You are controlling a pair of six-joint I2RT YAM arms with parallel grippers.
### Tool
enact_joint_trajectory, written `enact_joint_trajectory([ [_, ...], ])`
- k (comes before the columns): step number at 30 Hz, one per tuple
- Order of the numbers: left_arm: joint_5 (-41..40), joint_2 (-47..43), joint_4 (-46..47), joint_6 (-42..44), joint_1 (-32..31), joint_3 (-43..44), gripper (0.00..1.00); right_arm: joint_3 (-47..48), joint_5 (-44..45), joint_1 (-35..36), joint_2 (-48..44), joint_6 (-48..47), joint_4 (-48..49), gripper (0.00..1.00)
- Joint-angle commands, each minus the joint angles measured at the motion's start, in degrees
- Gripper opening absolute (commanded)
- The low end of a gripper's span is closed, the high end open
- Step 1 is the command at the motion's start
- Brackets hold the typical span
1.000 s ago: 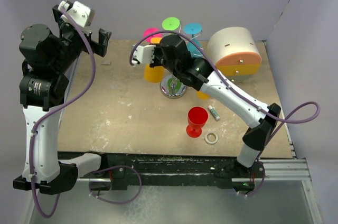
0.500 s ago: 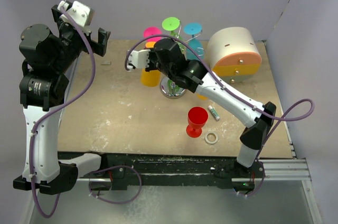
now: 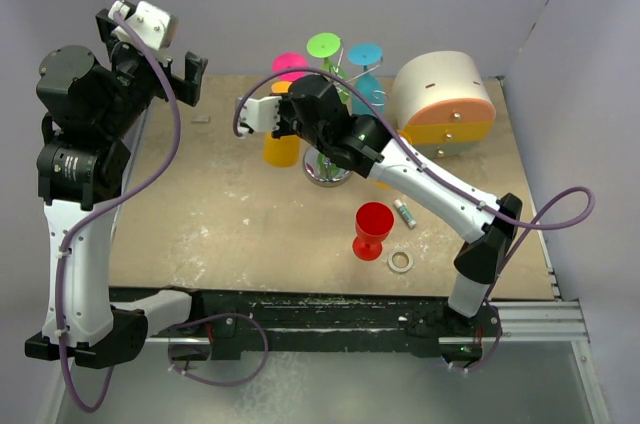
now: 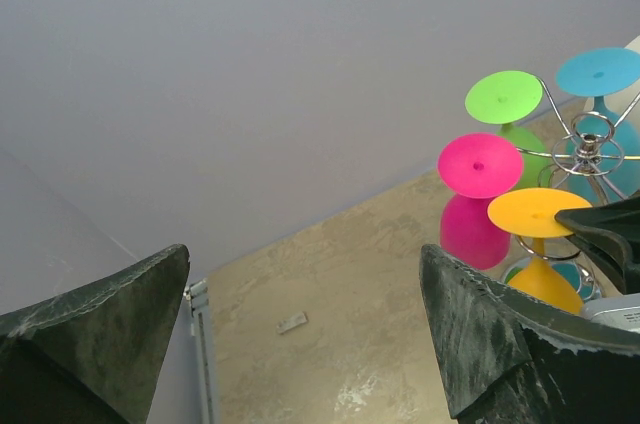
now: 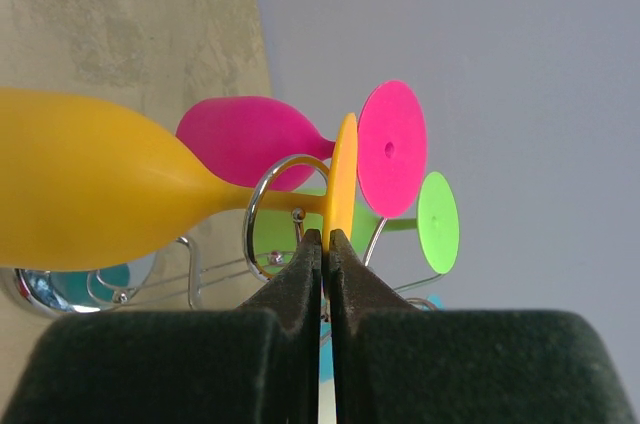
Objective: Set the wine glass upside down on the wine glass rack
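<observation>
Right gripper (image 5: 325,242): fingers pressed together, tips right at the rim of the yellow wine glass (image 5: 90,184) foot. Whether they pinch that thin disc or only touch it, I cannot tell; the edge is hidden at the tips.

Yellow glass hangs bowl-down at the wine glass rack (image 4: 590,136), stem through a chrome wire loop. Its long axis runs crosswise to the fingers, with the foot dead ahead and the bowl off to one side.

Left gripper (image 4: 303,254): jaws wide apart, nothing between them, well away from the rack (the right arm is far nearer).

Glasses look like smooth matte plastic with rounded bowls and flat foot discs. Rack is thin mirror-bright wire. A red wine glass (image 3: 373,229) stands upright on the table (image 3: 220,224).
</observation>
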Motion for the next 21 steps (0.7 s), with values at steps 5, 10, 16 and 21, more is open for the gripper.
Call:
enact_joint_trajectory([
  [5,-1.26,-1.39,2.61,0.80,0.46,-0.15,0.99,3.58,-1.55,0.80,-0.25,1.60,0.56,0.00],
  [10,-1.43,-1.56,2.59,1.04,0.44,-0.56,0.99,3.49,-1.73,1.07,-0.46,1.68,-0.09,0.00],
  [16,-1.30,-1.59,2.69,1.12,0.51,-0.57,0.99,3.43,-1.65,1.33,-0.90,1.47,-0.88,0.00],
  [21,-1.17,-1.52,2.68,1.13,0.46,-0.58,0.99,2.80,-1.64,1.59,-1.79,1.48,-1.77,0.00],
])
